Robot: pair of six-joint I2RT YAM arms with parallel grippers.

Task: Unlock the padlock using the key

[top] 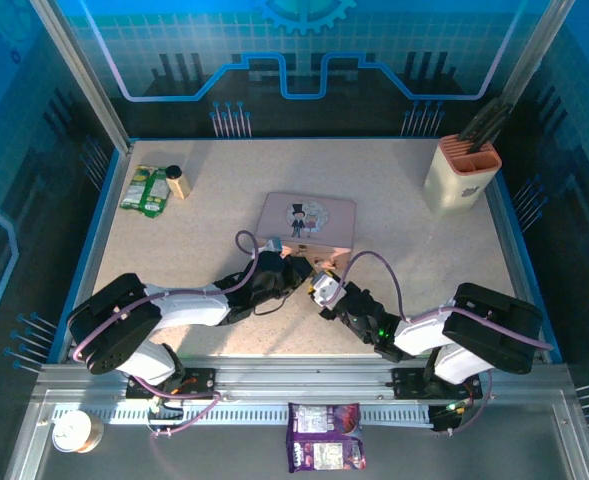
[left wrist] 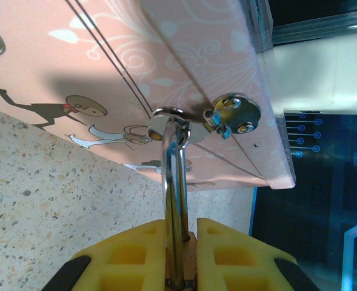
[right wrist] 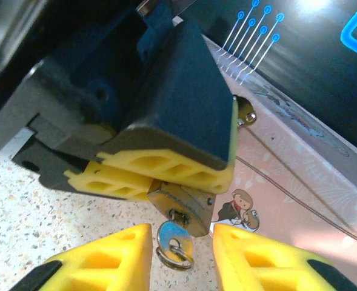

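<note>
On the speckled desk (top: 194, 240), at the pink rectangular tin (top: 324, 215), the brass padlock (right wrist: 187, 209) is clamped by the left pincer (left wrist: 179, 254). The inserted grey metal key (right wrist: 173, 235), straddled by the released right pincer (right wrist: 181, 254), is apparently not yet turned.

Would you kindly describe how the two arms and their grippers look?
The left arm and right arm: black joints, white shells, a lilac cable each. The left gripper and right gripper: yellow ribbed fingers, dark backs.

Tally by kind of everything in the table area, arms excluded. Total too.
Pink tin: 1
Padlock: 1
Key: 1
Green packet: 1
Small bottle: 1
Utensil holder: 1
Total: 6
</note>
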